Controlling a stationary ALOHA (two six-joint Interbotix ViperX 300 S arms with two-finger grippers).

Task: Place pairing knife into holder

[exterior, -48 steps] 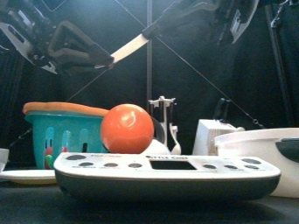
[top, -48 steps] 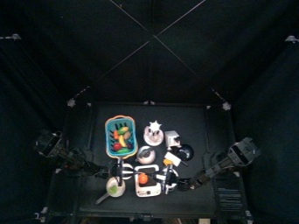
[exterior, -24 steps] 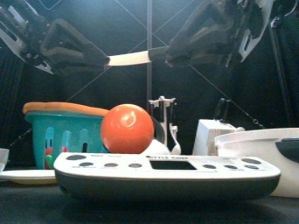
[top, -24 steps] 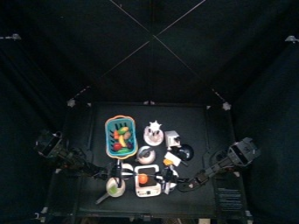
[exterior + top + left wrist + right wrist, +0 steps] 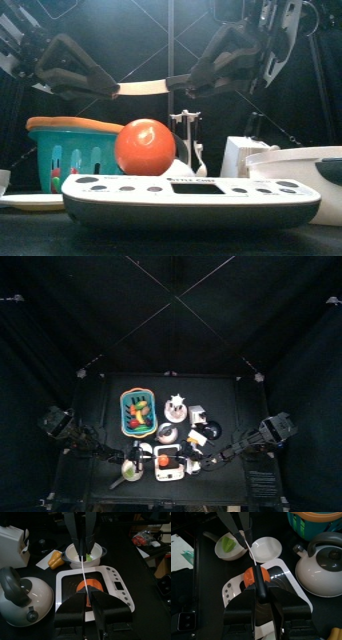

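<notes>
**Above the hob, a handover in mid-air**

Over the hob (image 5: 187, 195) and its tomato (image 5: 144, 147), well clear of both, hanging level: the paring knife (image 5: 154, 84), gripped at both ends at once.

Gone from a second ago: that slant, with the end towards the right arm riding high. Brought down flat since then. Closed in, too, with the right pincer (image 5: 201, 78), which stood wider a second back and now sits narrow round the dark handle, as far as its own wrist view shows. No change at the left pincer (image 5: 114, 90): partly open, clamped on the blade end as before.

Reads like the middle of a pass from left to right. Makes sense for the job, as a grip on the handle leaves the blade free to go down into a slot. Not finished, though; release by the left side looks like the next step.

As for heading: long axis straight across above the hob, side to side in the front view, handle towards the right arm, tip towards the left. From either wrist, seen as a thin pale line running on to the opposite pincer, edge-on, directly over the tomato.

Waiting on the tabletop just behind the hob, off its right end: the holder (image 5: 245, 155), pale and boxy, with dark handles already poking up. Nothing near it yet.
</notes>
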